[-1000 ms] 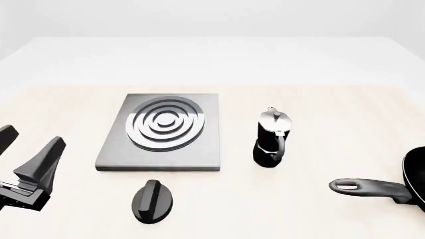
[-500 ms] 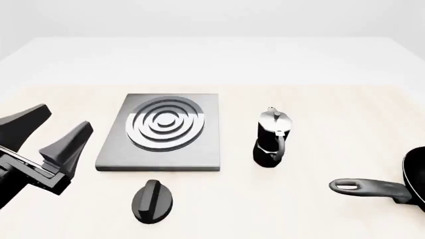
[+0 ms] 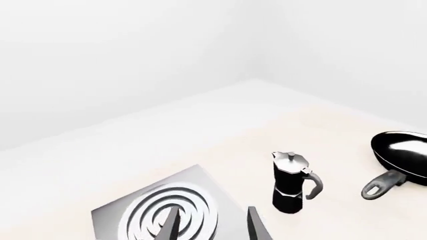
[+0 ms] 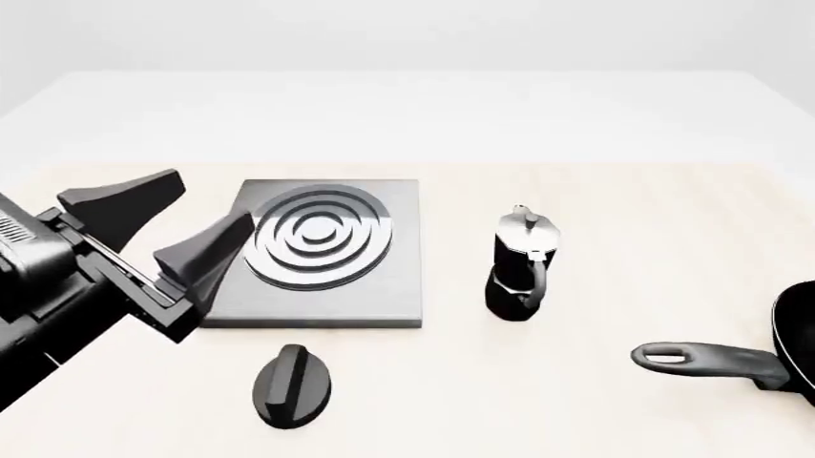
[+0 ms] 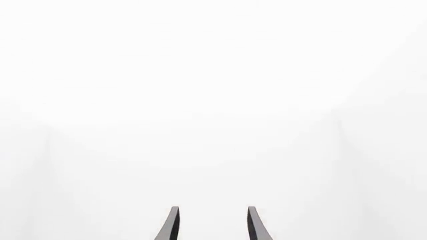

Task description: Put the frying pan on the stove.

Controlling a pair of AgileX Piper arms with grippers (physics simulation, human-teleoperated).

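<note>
Your left gripper (image 4: 178, 215) hangs at the stove (image 4: 382, 286)'s left edge, fingers (image 4: 204, 250) spread, empty | frying pan (image 4: 726, 361) lies well apart at the surface (image 4: 612, 200)'s right edge, handle toward the stove | moka pot (image 4: 520, 262) stands between; knob (image 4: 293, 385) near stove front | right fingers (image 5: 173, 222) parted, facing blank white.

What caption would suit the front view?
Open left gripper hovers beside the stove; the frying pan waits far right.

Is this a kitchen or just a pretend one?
Probably a pretend kitchen, drawn by a computer. A stove, a coffee pot and a frying pan sit on a pale table, with blank white all around. An open robot pincer reaches in from the left.
</note>
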